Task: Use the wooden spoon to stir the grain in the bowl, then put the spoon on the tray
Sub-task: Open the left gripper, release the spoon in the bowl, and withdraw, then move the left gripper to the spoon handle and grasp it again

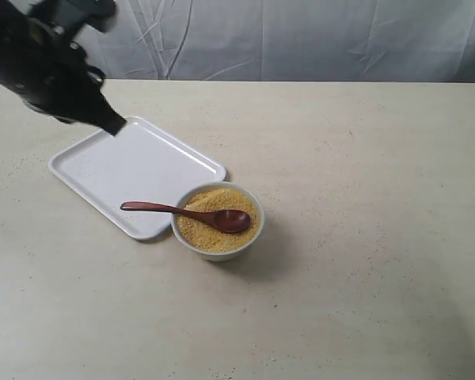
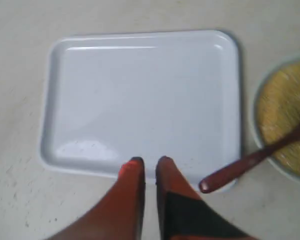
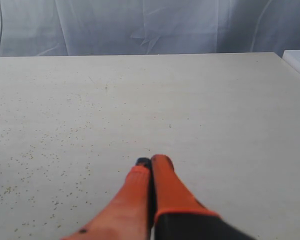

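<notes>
Currently wooden spoon [image 1: 186, 212] lies w/ head on grain [image 1: 202, 232] in bowl [image 1: 218, 252], handle out over tray [image 1: 127, 170] edge; bowl just beside tray. L gripper [image 2: 150, 162] above tray, fingers nearly together, holding nothing; R gripper [image 3: 152, 161] pinched closed over table [image 3: 140, 100].

The exterior camera looks down at an angle across the table [image 1: 364, 237] toward the curtain [image 1: 301, 39]. The left wrist camera faces steeply down, close over the tray [image 1: 103, 170] and bowl [image 1: 218, 253] it shares with that view; the right wrist camera sits low, facing the same curtain.
</notes>
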{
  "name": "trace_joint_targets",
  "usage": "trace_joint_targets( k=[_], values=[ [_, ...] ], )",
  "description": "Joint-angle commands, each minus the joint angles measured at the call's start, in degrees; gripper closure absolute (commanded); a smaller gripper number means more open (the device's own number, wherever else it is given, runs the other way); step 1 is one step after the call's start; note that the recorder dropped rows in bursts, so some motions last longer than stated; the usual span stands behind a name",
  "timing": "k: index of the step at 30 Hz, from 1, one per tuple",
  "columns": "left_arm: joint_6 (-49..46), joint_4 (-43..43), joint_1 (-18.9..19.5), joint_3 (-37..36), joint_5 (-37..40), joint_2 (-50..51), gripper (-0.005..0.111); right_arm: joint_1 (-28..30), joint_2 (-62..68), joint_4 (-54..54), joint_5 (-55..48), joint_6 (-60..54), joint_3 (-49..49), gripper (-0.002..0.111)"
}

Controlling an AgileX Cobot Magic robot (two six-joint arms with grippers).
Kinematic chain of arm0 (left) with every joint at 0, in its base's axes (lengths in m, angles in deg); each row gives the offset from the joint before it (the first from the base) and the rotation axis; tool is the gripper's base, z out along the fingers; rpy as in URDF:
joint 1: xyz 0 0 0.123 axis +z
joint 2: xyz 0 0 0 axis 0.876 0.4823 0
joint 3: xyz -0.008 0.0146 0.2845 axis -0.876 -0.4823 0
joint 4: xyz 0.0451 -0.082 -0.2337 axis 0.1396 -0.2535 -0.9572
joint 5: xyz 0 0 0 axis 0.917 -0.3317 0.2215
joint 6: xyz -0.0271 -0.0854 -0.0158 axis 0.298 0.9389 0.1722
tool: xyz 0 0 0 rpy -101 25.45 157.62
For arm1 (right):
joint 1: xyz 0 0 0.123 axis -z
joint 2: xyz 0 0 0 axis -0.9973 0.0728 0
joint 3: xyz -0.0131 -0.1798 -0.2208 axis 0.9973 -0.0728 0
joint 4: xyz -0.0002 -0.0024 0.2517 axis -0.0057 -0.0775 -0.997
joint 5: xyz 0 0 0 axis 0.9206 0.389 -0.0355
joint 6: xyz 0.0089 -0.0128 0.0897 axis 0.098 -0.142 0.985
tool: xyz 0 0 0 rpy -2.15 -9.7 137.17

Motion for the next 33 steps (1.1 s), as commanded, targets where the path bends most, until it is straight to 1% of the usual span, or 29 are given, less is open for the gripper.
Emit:
trace_joint_targets(
  k=[1,2,5,6,8,9,11,13,14,16,18,21,22,24,25,26,28,29,31,32,33],
  values=[
    [14.09,-1.29,8.69,-2.53,-3.72,-4.82,0.107,0.33,-0.34,0.14,0.63,0.0,-0.24,0.109],
    [14.23,-3.45,10.46,-4.09,-5.81,-5.92,0.107,0.33,-0.34,0.14,0.63,0.0,-0.24,0.109],
    [14.23,-12.15,13.7,-10.18,-12.08,-9.14,0.107,0.33,-0.34,0.14,0.63,0.0,-0.24,0.109],
    [14.96,-16.76,14.24,-12.22,-13.71,-10.26,0.107,0.33,-0.34,0.14,0.63,0.0,-0.24,0.109],
    [15.09,-30.5,14.43,-18.01,-16.7,-13.86,0.107,0.33,-0.34,0.14,0.63,0.0,-0.24,0.109],
    [13.77,-36.86,13.79,-20.5,-17.91,-16.03,0.107,0.33,-0.34,0.14,0.63,0.0,-0.24,0.109],
    [5.12,-51.87,11.31,-26.67,-23.55,-20.8,0.107,0.33,-0.34,0.14,0.63,0.0,-0.24,0.109],
    [-3.87,-64.05,8.64,-31.89,-28.65,-25.01,0.107,0.33,-0.34,0.14,0.63,0.0,-0.24,0.109],
    [-6.68,-69.38,7.41,-34.06,-29.55,-27.28,0.107,0.33,-0.34,0.14,0.63,0.0,-0.24,0.109],
    [-7.49,-78.44,5.32,-38.09,-28.27,-30.95,0.107,0.33,-0.34,0.14,0.63,0.0,-0.24,0.109],
    [-9.58,-87.82,1.99,-42.76,-28.4,-34.84,0.107,0.33,-0.34,0.14,0.63,0.0,-0.24,0.109],
    [-16.97,-98.7,-3.67,-47.89,-35.97,-38.9,0.107,0.33,-0.34,0.14,0.63,0.0,-0.24,0.109],
    [-17.4,-101.6,-4.92,-49.18,-38.33,-39.46,0.107,0.33,-0.34,0.14,0.63,0.0,-0.24,0.109],
    [-16.41,-102.19,-7.35,-50.88,-42.96,-39.63,0.107,0.33,-0.34,0.14,0.63,0.0,-0.24,0.109],
    [-16.54,-102.19,-7.99,-51.33,-42.96,-39.15,0.107,0.33,-0.34,0.14,0.63,0.0,-0.24,0.109],
    [-16.8,-102.19,-8.69,-51.94,-41.17,-38.5,0.105,0.33,-0.34,0.14,0.63,0.0,-0.24,0.109],
    [-16.8,-102.19,-9.22,-52.58,-37.41,-37.32,0.099,0.33,-0.34,0.14,0.63,0.0,-0.24,0.109],
    [-16.8,-102.19,-9.29,-52.99,-37.09,-36.26,0.092,0.33,-0.34,0.14,0.63,0.0,-0.24,0.109],
    [-16.8,-102.19,-9.29,-53.39,-39.19,-34.71,0.081,0.33,-0.34,0.14,0.63,0.0,-0.24,0.109],
    [-16.8,-102.19,-9.29,-53.5,-41.44,-33.85,0.071,0.33,-0.34,0.14,0.63,0.0,-0.24,0.109],
    [-16.7,-102.19,-9.29,-53.51,-42.37,-32.93,0.064,0.33,-0.34,0.14,0.63,0.0,-0.24,0.109]
  ],
)
